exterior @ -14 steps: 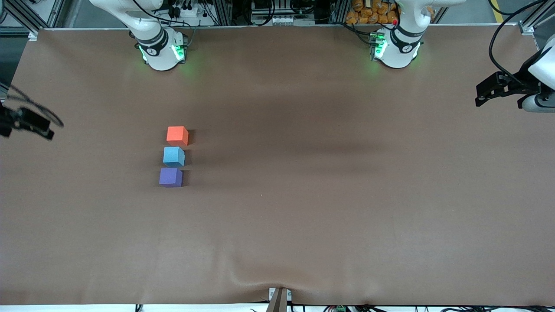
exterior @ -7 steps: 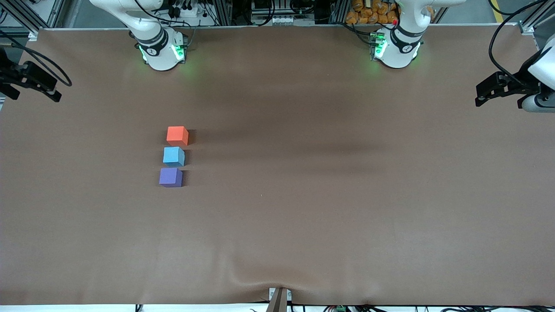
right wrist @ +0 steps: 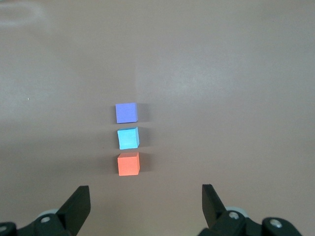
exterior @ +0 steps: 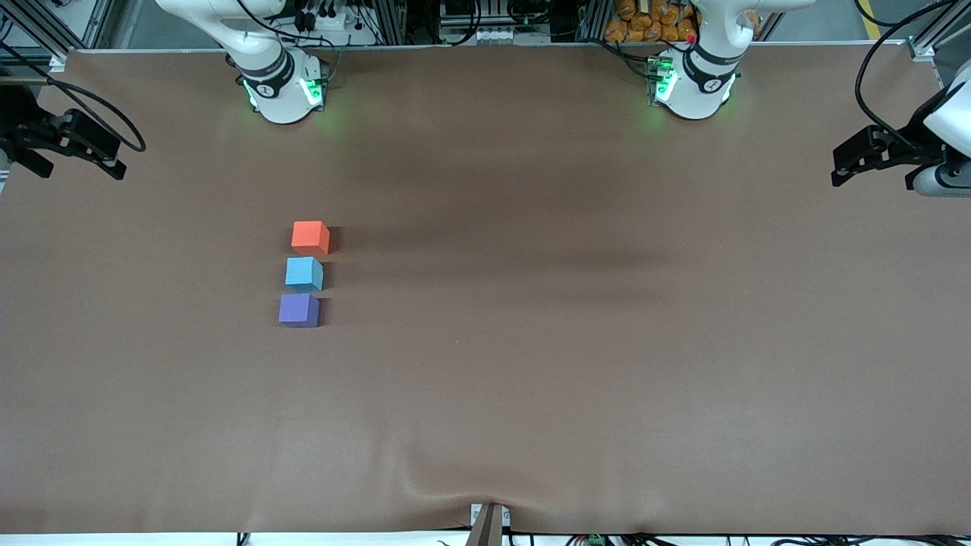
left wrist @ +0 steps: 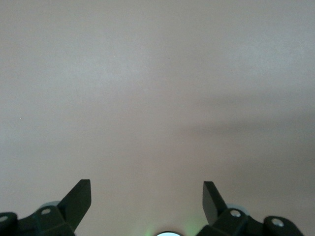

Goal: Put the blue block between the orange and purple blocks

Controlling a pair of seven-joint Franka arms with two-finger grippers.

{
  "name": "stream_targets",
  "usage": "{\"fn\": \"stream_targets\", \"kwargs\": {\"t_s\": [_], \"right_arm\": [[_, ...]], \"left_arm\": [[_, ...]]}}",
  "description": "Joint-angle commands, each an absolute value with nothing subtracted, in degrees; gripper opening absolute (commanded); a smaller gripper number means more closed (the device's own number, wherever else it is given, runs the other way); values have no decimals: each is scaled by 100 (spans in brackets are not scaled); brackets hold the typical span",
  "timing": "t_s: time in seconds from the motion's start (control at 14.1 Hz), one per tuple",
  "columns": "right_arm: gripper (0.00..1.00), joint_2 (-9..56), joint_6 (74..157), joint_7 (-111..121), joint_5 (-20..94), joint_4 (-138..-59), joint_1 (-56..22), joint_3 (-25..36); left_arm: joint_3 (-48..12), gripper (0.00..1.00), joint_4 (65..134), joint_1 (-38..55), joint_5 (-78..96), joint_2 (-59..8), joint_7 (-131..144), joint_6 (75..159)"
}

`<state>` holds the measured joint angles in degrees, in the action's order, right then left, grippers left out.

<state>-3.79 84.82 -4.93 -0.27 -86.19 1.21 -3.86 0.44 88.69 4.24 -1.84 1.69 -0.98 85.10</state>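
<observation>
Only the front and right wrist views show the cubes: the blue block sits between the orange block and the purple block in one line (narrow gaps each side). The left wrist view shows just bare brown surface. The right gripper and left gripper hang with jaws spread wide, holding nothing.

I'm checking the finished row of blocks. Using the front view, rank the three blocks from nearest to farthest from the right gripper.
The right gripper hangs over the table edge at the right arm's end, jaws open.
1. orange block: farthest from the front camera in the row.
2. blue block: in the middle, between the other two.
3. purple block: nearest the front camera.
</observation>
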Motion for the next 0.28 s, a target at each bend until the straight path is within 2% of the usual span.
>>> {"fn": "stream_targets", "kwargs": {"t_s": [0.0,0.21], "right_arm": [[100,-457,8525,-501,-70,-8719,123,-378],[100,-457,8508,-492,-70,-8710,123,-378]], "left_arm": [[26,100,8824,387,-70,185,-35,8429],[26,100,8824,378,-70,185,-35,8437]]}}
